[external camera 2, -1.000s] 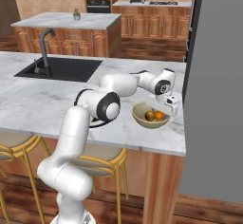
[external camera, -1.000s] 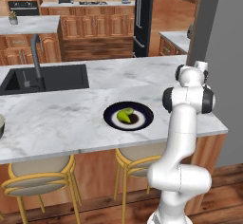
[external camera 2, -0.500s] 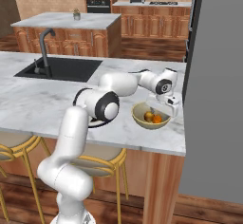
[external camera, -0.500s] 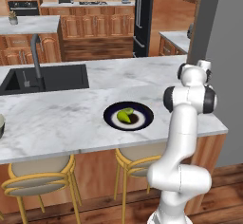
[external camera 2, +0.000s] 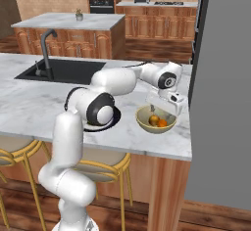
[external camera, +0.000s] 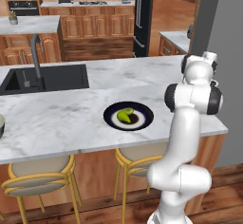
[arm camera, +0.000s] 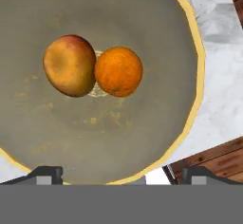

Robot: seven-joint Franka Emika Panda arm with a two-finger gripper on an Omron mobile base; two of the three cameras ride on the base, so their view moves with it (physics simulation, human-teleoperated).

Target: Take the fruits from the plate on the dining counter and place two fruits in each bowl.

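Standing on the marble desk (external camera: 61, 123), the dark plate (external camera: 143, 122) still carries a green pear (external camera: 124, 116) and maybe one more fruit, which I cannot tell clearly. At the right end, the near bowl (external camera 2: 143, 124) holds the brownish fruit (arm camera: 70, 65) touching the orange (arm camera: 118, 71). The jaws of the gripper (external camera 2: 162, 108) are released wide above them, grasping nothing; the remaining fruits look firm, smooth and likely to roll, so I would grip across the widest middle.

Two fruits, the round orange (arm camera: 118, 71) and the brownish-orange round fruit (arm camera: 70, 65), lie touching in the pale cream deep bowl (external camera 2: 143, 122) near the right end of the white marble dining counter (external camera: 71, 118). The flat dark round plate (external camera: 144, 121) lies left of it, holding the green pear (external camera: 125, 115).
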